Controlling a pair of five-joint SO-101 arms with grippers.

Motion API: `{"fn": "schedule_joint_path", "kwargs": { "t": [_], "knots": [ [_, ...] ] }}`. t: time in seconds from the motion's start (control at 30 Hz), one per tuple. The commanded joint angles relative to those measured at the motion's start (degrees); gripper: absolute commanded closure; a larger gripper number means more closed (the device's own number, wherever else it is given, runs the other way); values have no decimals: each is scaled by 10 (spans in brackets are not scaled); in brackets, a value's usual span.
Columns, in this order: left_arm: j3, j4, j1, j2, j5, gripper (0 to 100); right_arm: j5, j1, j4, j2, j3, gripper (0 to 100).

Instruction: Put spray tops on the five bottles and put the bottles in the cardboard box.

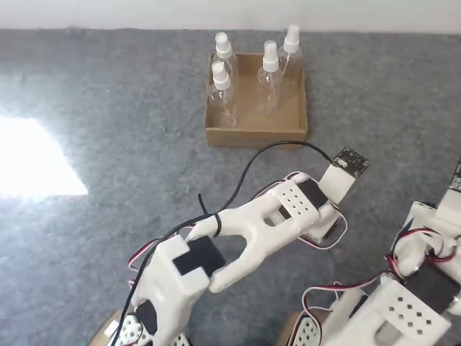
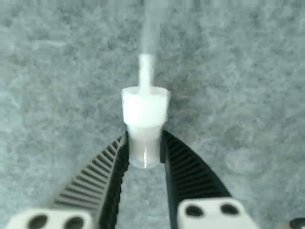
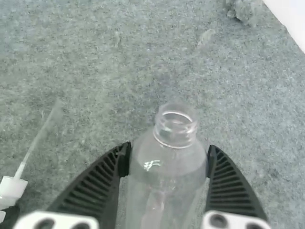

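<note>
My left gripper [image 2: 144,138] is shut on a white spray top [image 2: 144,112], whose thin dip tube [image 2: 150,28] points away over the grey carpet. In the right wrist view my right gripper [image 3: 167,147] is shut around the body of a clear bottle [image 3: 167,181] with an open, capless mouth [image 3: 176,123]. The same spray top [image 3: 8,187] and its tube show beside that bottle, apart from it. At the far side of the table stands the cardboard box [image 1: 256,134], holding several clear bottles [image 1: 222,97] that have white spray tops on.
The left arm [image 1: 266,223] stretches across the near middle, a black cable looping over it; the right arm [image 1: 418,288] sits at the near right. A bright patch of sunlight [image 1: 36,162] lies on the carpet at the left.
</note>
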State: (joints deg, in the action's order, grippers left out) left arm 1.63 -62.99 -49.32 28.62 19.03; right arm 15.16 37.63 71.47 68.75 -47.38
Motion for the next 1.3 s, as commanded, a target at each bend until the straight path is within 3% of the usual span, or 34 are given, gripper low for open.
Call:
{"fn": "schedule_joint_path", "kwargs": {
  "t": [0.0, 0.23, 0.43, 0.67, 0.93, 1.13, 1.27],
  "knots": [
    [-42, -21, 2, -2, 0, 969, -2, -4, 7, 12, 3, 824],
    [-40, -76, -33, -55, -40, 989, -2, -4, 7, 12, 3, 824],
    [-36, -178, -40, -143, -93, 989, -2, -4, 7, 12, 3, 824],
    [71, -215, -36, -244, -196, 989, -2, -4, 7, 12, 3, 824],
    [199, -273, 7, -353, -381, 989, -2, -4, 7, 12, 3, 824],
    [225, -335, 113, -413, -536, 989, -2, -4, 7, 12, 3, 824],
    [231, -370, 197, -440, -698, 989, -2, -4, 7, 12, 3, 824]
  ]
}}
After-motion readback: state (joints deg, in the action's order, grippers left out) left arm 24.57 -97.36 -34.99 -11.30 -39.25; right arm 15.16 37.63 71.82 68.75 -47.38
